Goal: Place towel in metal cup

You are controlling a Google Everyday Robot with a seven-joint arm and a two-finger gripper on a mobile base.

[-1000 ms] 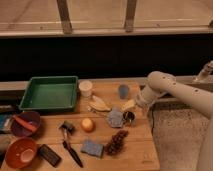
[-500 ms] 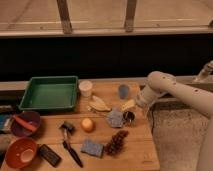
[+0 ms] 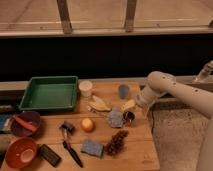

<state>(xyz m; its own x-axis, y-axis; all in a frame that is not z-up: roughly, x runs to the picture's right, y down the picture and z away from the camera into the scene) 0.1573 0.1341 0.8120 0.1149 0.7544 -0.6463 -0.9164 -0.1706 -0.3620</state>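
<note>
a: what's hard to make out, starting on the left?
b: a bluish thing (image 3: 4, 122) is cut off by the left edge, just beside the purple bowl (image 3: 25, 123). further right, the dark lump (image 3: 116, 143) low on the surface (image 3: 145, 156) is too blurred to name.
a: where's the towel?
b: the towel (image 3: 115, 118) lies on the surface, right of the orange (image 3: 88, 124). it's a small crumpled grey-blue patch. its right edge is touching or just beside the metal cup (image 3: 129, 117); i can't tell which.
a: and the cup?
b: short, dark, shiny and upright. its inside is too dark to see into.
a: the hand?
b: the hand (image 3: 133, 106) hangs just above the cup, pointing down and left. it's open and holds nothing, and its fingertips are hard to pick out. the white arm (image 3: 172, 89) bends up behind it, then runs right and out past the edge.
</note>
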